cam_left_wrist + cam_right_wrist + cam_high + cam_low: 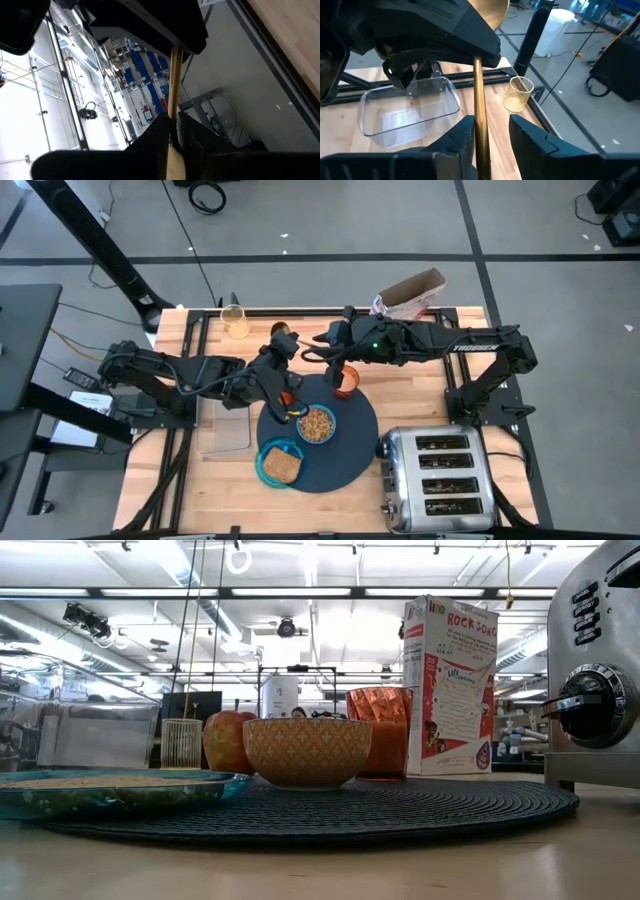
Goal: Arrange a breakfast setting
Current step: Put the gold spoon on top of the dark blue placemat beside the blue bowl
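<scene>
A slim gold spoon (479, 95) is held in the air between my two grippers, above the table's far middle. My left gripper (175, 129) is shut on it; this gripper also shows in the high view (287, 343). My right gripper (491, 137), also in the high view (312, 351), is open, its fingers either side of the spoon's handle. On the dark-grey round mat (350, 455) rest the bowl (317, 424) of cereal, the teal plate (268, 470) bearing toast (283, 467), and the orange cup (345, 380). The apple (228, 740) is partly hidden under my left arm. My left gripper pinches the spoon's handle (173, 112) between its two fingers, near the bowl end (492, 12). The fingers lie across the handle. The spoon is lifted clear of the table, and its free handle end reaches between my right gripper's fingers.
The chrome toaster (440, 480) stands at the near right. A clear tray (225, 430) lies left of the mat. A cereal box (410, 293) and a small gold wire cup (237, 320) sit at the far edge. Bare wood shows right of the cup.
</scene>
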Action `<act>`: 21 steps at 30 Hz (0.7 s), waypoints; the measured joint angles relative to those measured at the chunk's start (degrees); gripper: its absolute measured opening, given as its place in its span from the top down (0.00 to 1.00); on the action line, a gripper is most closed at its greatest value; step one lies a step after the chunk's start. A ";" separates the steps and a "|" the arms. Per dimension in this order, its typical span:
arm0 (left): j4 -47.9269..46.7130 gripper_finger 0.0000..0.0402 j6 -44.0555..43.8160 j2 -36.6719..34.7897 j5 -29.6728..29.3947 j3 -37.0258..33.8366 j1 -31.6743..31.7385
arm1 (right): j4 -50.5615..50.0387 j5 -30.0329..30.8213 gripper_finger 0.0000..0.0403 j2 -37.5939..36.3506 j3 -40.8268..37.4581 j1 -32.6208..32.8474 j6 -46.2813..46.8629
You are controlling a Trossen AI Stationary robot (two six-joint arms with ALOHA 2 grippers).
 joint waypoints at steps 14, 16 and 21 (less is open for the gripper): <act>0.02 0.92 -0.22 0.00 0.04 0.00 -0.02 | -0.09 -3.86 0.77 -0.02 0.00 -1.54 3.34; 0.02 0.92 -0.26 0.00 0.04 0.00 -0.02 | -0.11 -4.21 0.80 -0.02 0.00 -1.70 3.41; 0.29 0.92 -0.46 0.00 0.12 -0.02 -0.02 | -0.28 -7.49 0.90 -0.07 0.00 -2.47 5.32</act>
